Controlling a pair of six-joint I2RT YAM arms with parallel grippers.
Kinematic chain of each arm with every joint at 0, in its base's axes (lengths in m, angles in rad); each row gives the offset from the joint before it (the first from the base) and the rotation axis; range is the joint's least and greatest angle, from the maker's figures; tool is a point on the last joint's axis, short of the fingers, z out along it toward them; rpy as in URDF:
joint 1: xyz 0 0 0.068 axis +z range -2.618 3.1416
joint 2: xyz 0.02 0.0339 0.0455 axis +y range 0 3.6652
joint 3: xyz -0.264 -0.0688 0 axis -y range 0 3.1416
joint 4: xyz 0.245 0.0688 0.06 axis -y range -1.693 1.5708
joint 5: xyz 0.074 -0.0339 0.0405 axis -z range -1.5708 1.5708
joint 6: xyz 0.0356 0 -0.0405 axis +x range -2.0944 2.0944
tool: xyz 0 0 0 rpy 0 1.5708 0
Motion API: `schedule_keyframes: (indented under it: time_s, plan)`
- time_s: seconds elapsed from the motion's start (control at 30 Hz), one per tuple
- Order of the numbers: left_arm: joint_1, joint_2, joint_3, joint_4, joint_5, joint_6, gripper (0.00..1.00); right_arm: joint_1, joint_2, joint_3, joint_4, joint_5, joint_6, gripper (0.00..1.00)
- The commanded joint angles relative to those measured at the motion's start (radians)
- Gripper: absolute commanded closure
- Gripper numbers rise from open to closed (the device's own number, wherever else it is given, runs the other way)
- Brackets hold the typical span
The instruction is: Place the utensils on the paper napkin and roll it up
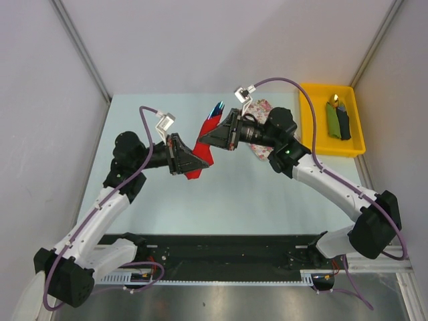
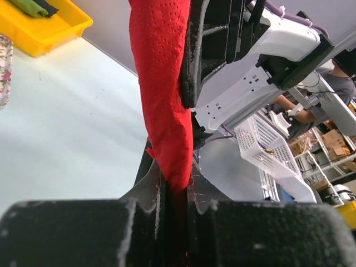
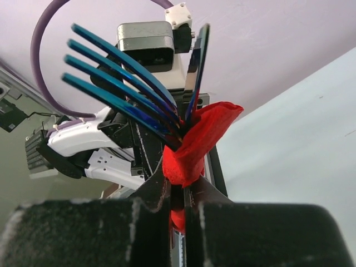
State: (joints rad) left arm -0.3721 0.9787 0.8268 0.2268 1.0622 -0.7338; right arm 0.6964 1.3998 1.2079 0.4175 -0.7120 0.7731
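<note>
The red paper napkin [image 1: 203, 148] is rolled into a long bundle and held in the air above the table between both grippers. My left gripper [image 1: 195, 160] is shut on its lower end, seen in the left wrist view [image 2: 167, 100]. My right gripper [image 1: 207, 138] is shut on its upper part [image 3: 192, 150]. The blue utensils [image 3: 128, 83], a fork and a flat blade, stick out of the roll's top end; their tips show in the top view [image 1: 215, 109]. Any pink-purple piece is hidden.
A floral print cloth [image 1: 266, 114] lies on the table behind the right arm. A yellow tray [image 1: 314, 100] at the back right holds a green roll [image 1: 332, 119] and a dark roll [image 1: 344, 122]. Grey walls close in the table's sides.
</note>
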Motion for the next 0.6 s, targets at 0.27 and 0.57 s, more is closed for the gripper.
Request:
schedule_keyframes:
  time_s: [0.27,0.57]
  plan:
    - [-0.010,-0.066,-0.064,0.370,-0.139,-0.004,1.00,-0.006,-0.048,0.068,-0.034,0.060,0.017,0.00]
    - [-0.014,-0.040,-0.057,0.485,-0.174,-0.049,1.00,0.000,-0.055,0.001,0.018,0.106,0.078,0.04]
